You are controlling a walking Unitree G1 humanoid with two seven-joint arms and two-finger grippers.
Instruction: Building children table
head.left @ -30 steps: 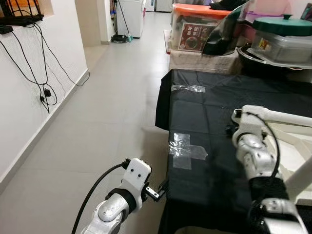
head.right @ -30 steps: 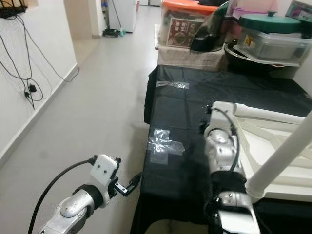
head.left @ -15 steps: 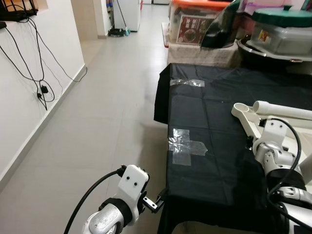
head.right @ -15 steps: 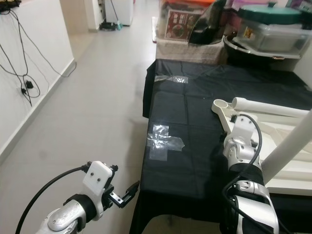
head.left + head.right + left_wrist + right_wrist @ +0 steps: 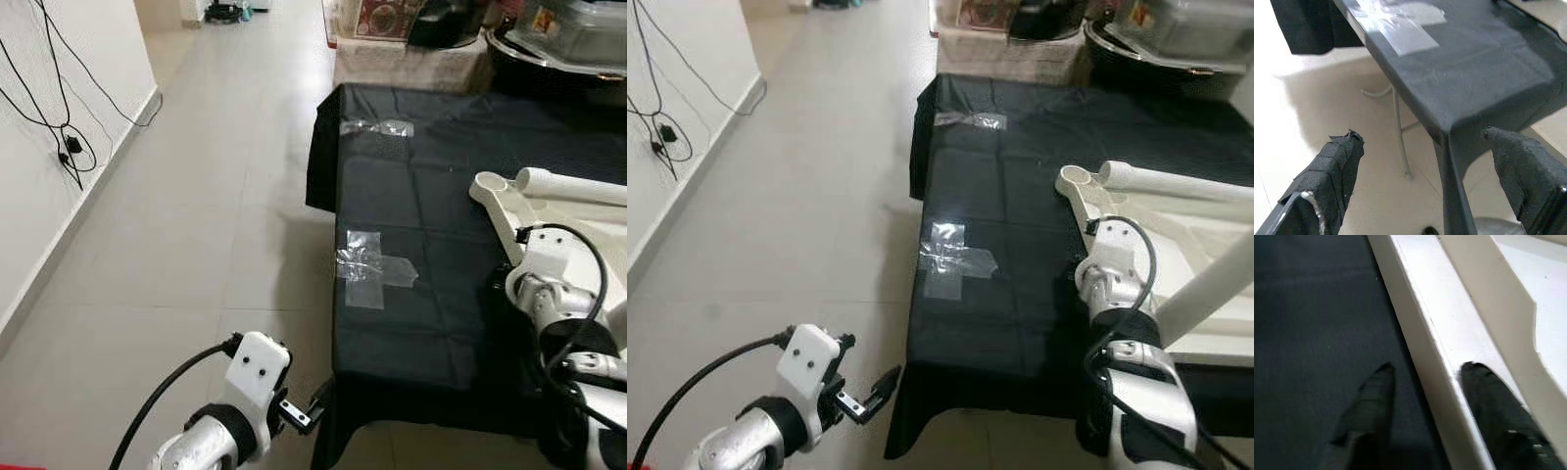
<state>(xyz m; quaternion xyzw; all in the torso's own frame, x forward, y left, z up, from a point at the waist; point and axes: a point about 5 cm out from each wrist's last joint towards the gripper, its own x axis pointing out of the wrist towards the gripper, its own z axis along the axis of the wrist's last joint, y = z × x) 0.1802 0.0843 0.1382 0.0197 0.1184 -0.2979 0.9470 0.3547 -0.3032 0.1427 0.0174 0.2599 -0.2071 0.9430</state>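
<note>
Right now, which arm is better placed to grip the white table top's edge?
Right, probably. The right pincer is open and straddles the rim of the white table top; the left pincer hovers off the black-covered table's corner.

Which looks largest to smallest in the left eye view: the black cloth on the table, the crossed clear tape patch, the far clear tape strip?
1. Black cloth.
2. Crossed clear tape patch.
3. Far clear tape strip; it lies farther from the camera, so its true size is unsure.

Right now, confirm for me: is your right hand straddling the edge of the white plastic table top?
Yes, in the right wrist view the right hand has one black finger on each side of the white plastic table top's raised edge.
</note>
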